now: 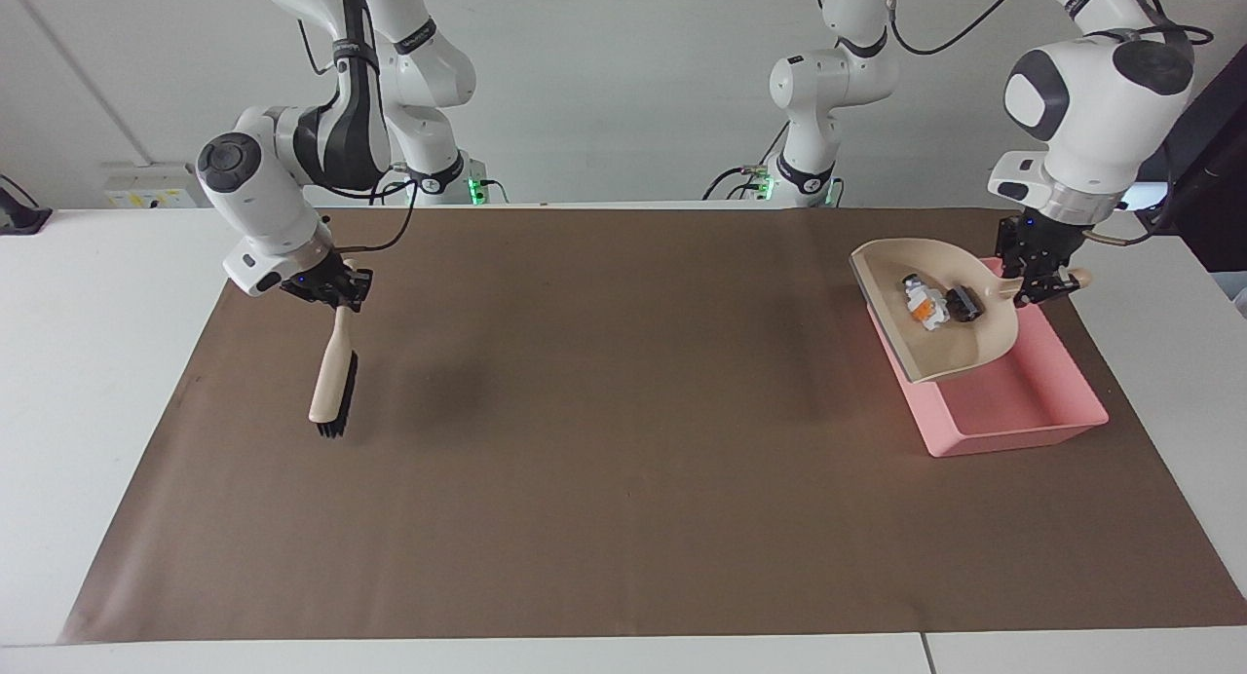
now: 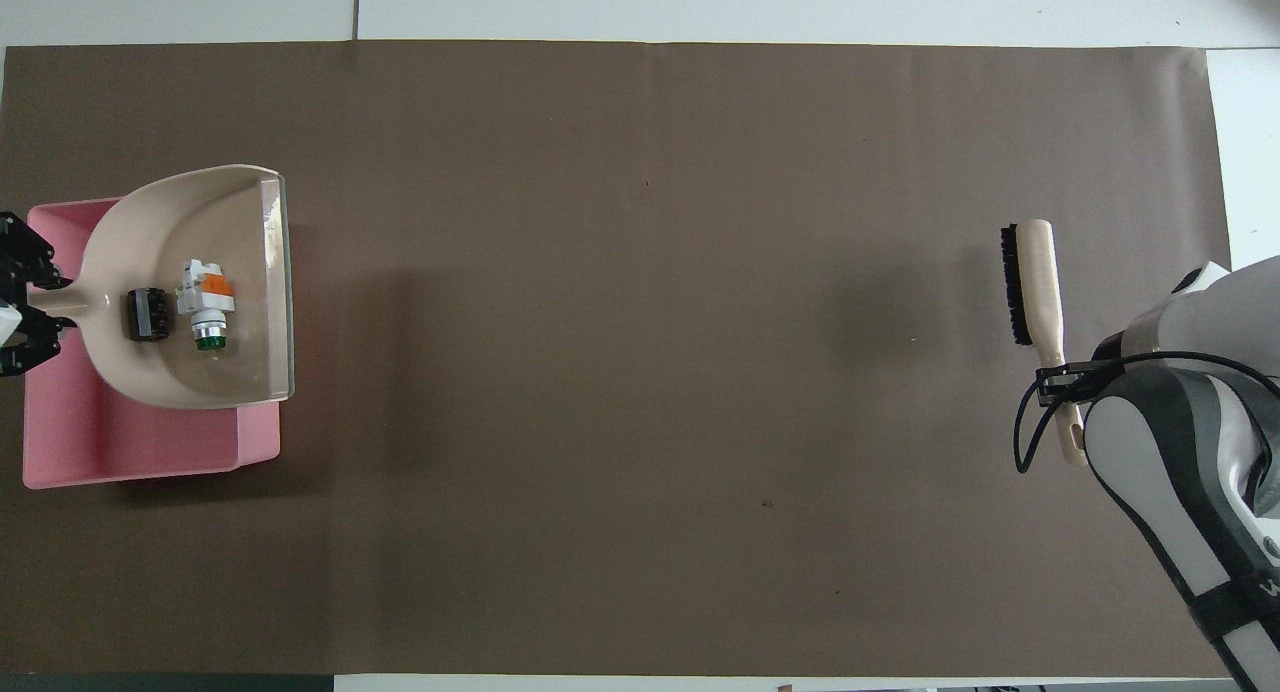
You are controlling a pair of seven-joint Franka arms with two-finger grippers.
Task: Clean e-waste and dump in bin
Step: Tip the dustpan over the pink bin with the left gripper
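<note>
While dustpan hangs over one bin, two e-waste bits inside; both jaws pinching handles.

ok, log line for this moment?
left end effector: holds dustpan over bin | e-waste: in dustpan | right end effector: holds brush

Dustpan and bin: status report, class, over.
Left gripper shut on dustpan, raised over bin. E-waste in pan, undumped. Right gripper shut on brush. Nothing in the way.
</note>
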